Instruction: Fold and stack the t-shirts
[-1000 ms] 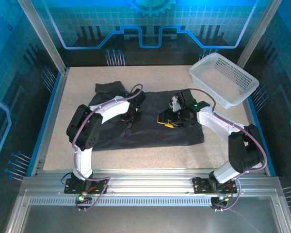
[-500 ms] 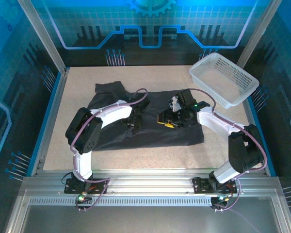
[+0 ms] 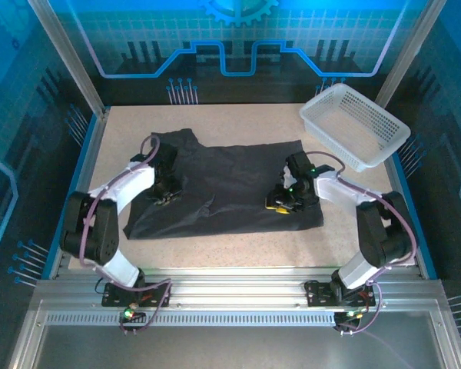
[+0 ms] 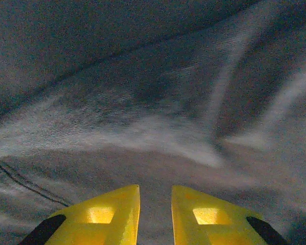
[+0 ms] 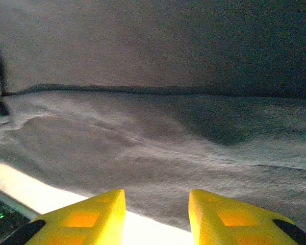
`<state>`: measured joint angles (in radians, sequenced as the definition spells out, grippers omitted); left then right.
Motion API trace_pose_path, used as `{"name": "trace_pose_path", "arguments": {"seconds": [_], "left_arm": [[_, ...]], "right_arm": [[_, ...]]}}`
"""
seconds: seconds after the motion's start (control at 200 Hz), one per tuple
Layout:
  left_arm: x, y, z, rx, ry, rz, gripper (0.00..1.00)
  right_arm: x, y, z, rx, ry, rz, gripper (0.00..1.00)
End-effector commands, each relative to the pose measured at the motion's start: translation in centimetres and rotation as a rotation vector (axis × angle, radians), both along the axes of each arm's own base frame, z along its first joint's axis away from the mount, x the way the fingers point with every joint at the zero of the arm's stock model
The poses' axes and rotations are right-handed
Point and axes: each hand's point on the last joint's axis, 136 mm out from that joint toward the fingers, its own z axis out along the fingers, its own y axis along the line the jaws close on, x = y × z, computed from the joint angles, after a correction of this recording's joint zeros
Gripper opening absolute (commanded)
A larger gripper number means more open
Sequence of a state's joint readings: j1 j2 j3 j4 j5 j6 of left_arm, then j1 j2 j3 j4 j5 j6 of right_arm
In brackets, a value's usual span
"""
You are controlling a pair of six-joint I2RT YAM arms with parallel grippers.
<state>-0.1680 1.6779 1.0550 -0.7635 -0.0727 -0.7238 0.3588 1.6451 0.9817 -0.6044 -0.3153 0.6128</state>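
Note:
A dark charcoal-grey t-shirt (image 3: 223,184) lies spread flat across the middle of the table, one sleeve (image 3: 173,140) sticking out at the back left. My left gripper (image 3: 166,192) sits low on the shirt's left part. In the left wrist view its yellow fingers (image 4: 117,214) stand a narrow gap apart over blurred cloth (image 4: 158,112), nothing pinched between them. My right gripper (image 3: 281,201) rests on the shirt's right part near the front hem. It is open, wide-set fingers (image 5: 92,217) above grey cloth (image 5: 158,143) and a bright strip of table.
A white lattice basket (image 3: 355,123) stands tilted at the back right corner, close to the right arm's elbow. Bare speckled tabletop (image 3: 238,234) runs along the front of the shirt. Blue-edged metal rails (image 3: 83,173) bound the table on both sides.
My left gripper has swept from the shirt's middle out to its left side, and the shirt's left edge has spread leftward. The right gripper has shifted slightly toward the front right.

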Motion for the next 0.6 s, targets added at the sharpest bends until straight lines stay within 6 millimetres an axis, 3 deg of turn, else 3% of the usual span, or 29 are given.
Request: {"name": "trace_pose_path", "arguments": {"seconds": [0.0, 0.2, 0.44, 0.525, 0.595], "left_arm": [[0.8, -0.1, -2.0, -0.087, 0.033, 0.118, 0.24], [-2.5, 4.1, -4.0, -0.048, 0.148, 0.33, 0.24], [-6.6, 7.5, -3.9, -0.075, 0.167, 0.477, 0.23], [-6.5, 8.5, -3.4, -0.086, 0.148, 0.499, 0.24], [-4.7, 8.9, -2.1, -0.095, 0.079, 0.48, 0.29]], "right_arm": [[-1.5, -1.7, -1.9, -0.126, 0.103, 0.04, 0.35], [-4.2, -2.1, -4.1, -0.269, 0.244, 0.131, 0.35], [-7.7, 0.7, -4.0, -0.264, 0.282, 0.211, 0.37], [-7.8, 2.3, -3.5, -0.222, 0.269, 0.216, 0.38], [-7.1, 2.9, -2.7, -0.197, 0.238, 0.204, 0.39]]}}
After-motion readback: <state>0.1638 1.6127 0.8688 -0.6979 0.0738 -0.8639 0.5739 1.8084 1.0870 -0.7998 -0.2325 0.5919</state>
